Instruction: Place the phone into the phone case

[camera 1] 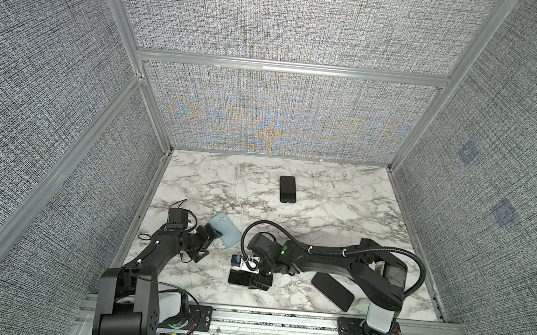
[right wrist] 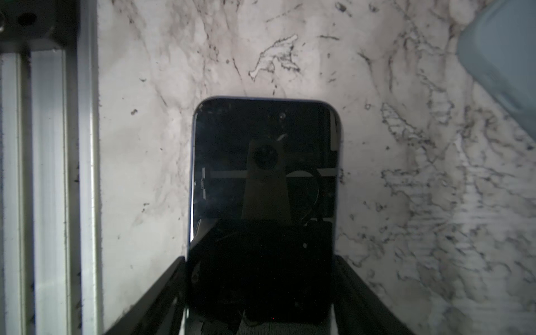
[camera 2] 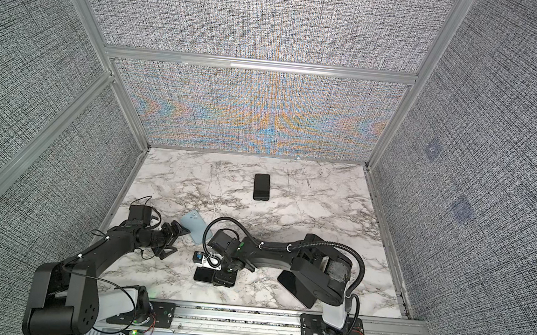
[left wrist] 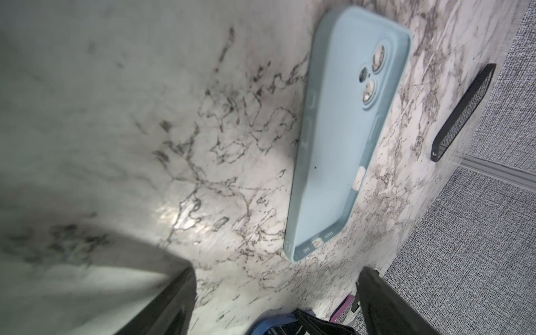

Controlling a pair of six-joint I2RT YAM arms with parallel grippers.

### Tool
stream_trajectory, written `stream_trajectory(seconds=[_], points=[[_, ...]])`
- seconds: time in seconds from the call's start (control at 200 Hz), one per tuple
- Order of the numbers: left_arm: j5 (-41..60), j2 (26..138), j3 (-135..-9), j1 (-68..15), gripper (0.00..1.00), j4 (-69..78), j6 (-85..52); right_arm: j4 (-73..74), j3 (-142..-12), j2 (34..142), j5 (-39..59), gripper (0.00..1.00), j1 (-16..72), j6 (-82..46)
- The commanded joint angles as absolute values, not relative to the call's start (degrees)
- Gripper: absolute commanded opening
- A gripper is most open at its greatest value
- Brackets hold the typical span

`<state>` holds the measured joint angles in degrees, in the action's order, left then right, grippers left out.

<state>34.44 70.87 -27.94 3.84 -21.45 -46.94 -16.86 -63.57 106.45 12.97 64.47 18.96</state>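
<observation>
Right arm lies low, elbow out, reaching across to front centre. right gripper (right wrist: 261,261) is clamped across the long sides of the phone (right wrist: 265,162), which lies flat and screen up near the front rail (right wrist: 58,174). Left arm is stretched low. left gripper (left wrist: 277,268) has its jaws wide and empty, just beside a corner of the light-blue phone case (camera 1: 225,231). The phone screen mirrors the wrist camera. The marble table (camera 1: 341,188) is open behind the case up to a black slab (camera 1: 287,189).
</observation>
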Motion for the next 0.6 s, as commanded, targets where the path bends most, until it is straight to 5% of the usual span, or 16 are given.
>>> stream_trajectory(seconds=[0.0,0.375,0.595], points=[[37.9,71.1,-27.5,3.7,0.87,-21.2,-46.5,-16.8,-63.4,105.7,14.0,0.68,63.2,16.8],[47.2,70.2,-23.5,-2.4,0.77,-11.8,-51.6,-9.9,-62.3,104.2,15.2,0.66,59.2,16.1],[51.9,73.6,-18.6,-7.1,0.68,7.9,-59.8,-8.6,-63.2,103.6,15.6,0.66,56.5,16.7]])
